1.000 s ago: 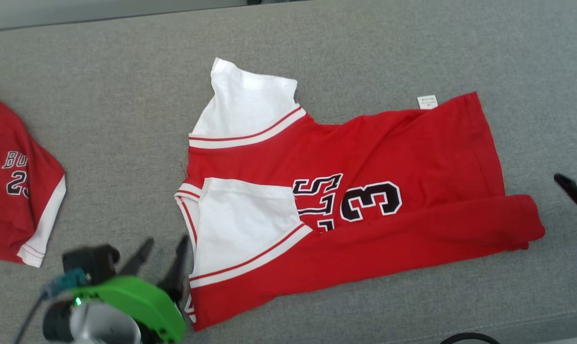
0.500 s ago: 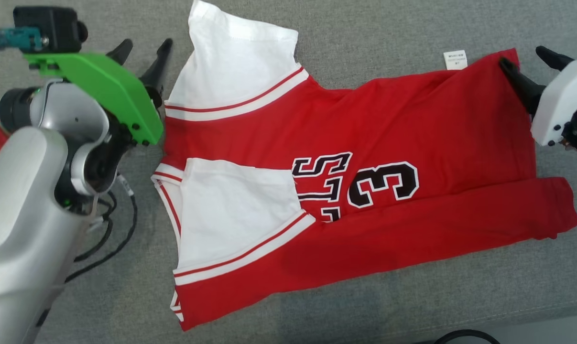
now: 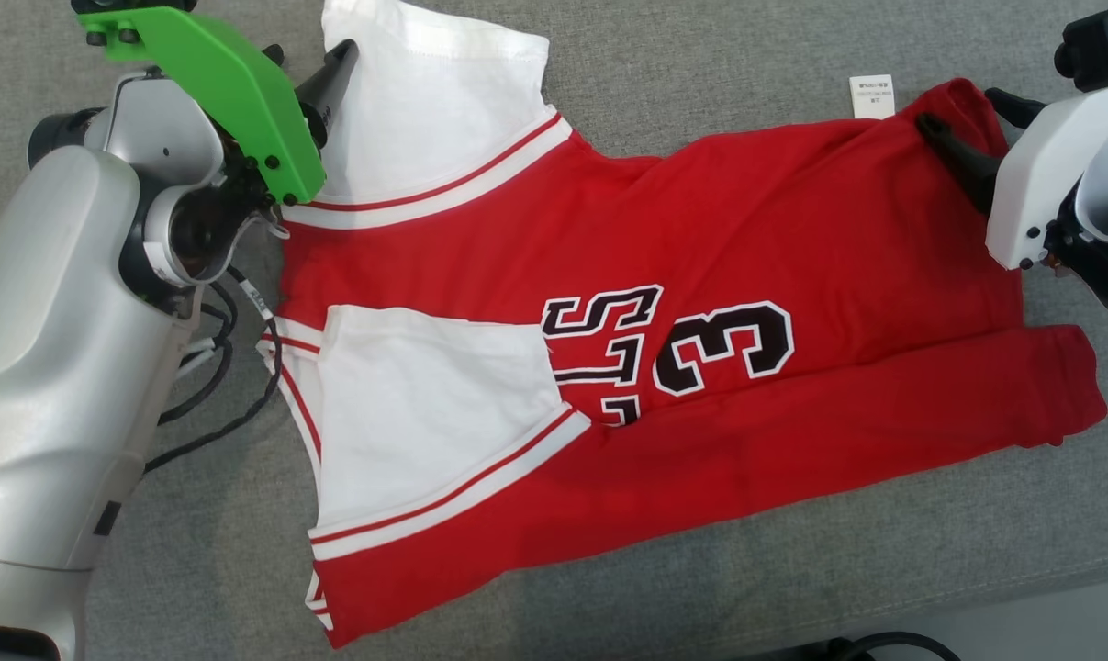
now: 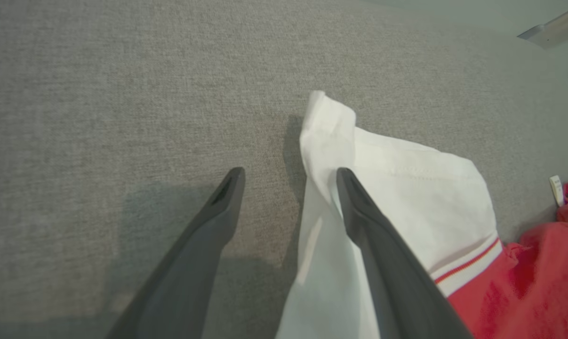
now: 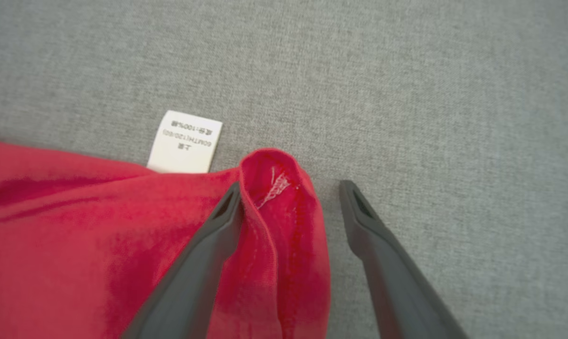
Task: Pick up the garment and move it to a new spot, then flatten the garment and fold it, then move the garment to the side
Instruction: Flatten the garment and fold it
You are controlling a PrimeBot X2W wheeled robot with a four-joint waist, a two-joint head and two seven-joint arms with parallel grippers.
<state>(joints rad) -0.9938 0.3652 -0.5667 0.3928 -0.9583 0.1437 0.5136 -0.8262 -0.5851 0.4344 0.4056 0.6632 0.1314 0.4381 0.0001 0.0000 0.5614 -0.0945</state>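
While garment (image 3: 746,229) lies spread | left end effector (image 4: 289,172), right end effector (image 5: 289,184) agape

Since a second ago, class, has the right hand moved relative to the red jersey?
Yes. The right hand went from off the right edge of the jersey to its far corner beside the care label, open astride it.

Grey fabric surface (image 3: 700,55), red-and-white garment (image 3: 746,229) spread on it

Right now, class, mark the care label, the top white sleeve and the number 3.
care label (image 5: 185,141), right wrist view, tag's centre.
top white sleeve (image 3: 443,101), head view, middle.
number 3 (image 3: 774,344), head view, its black stroke.
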